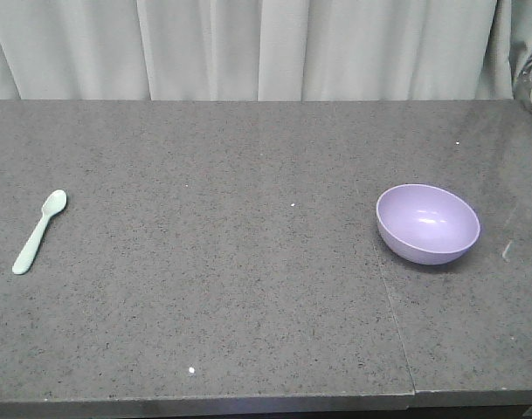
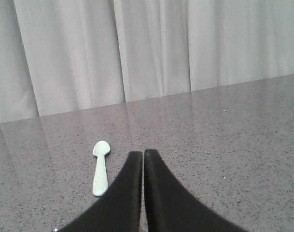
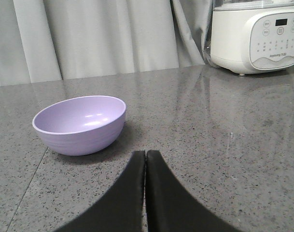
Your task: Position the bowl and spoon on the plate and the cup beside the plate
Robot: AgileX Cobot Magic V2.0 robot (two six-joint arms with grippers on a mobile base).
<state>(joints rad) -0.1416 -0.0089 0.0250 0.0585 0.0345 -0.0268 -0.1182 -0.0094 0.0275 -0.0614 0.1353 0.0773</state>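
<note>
A lavender bowl [image 1: 428, 223] rests upright on the right side of the grey counter, and it shows again as the bowl [image 3: 79, 124] left of and beyond my right gripper [image 3: 146, 153], which is shut with nothing in it. A mint-green spoon [image 1: 39, 230] lies flat near the left edge, head pointing away. In the left wrist view the spoon [image 2: 101, 167] lies just left of my left gripper [image 2: 143, 152], also shut and holding nothing. The plate and the cup are out of view. Neither gripper shows in the front view.
The grey speckled counter [image 1: 248, 288] has a seam [image 1: 395, 314] running front to back under the bowl's left side. A white kitchen appliance [image 3: 255, 35] stands at the back right corner. Pale curtains [image 1: 266, 48] hang behind the counter.
</note>
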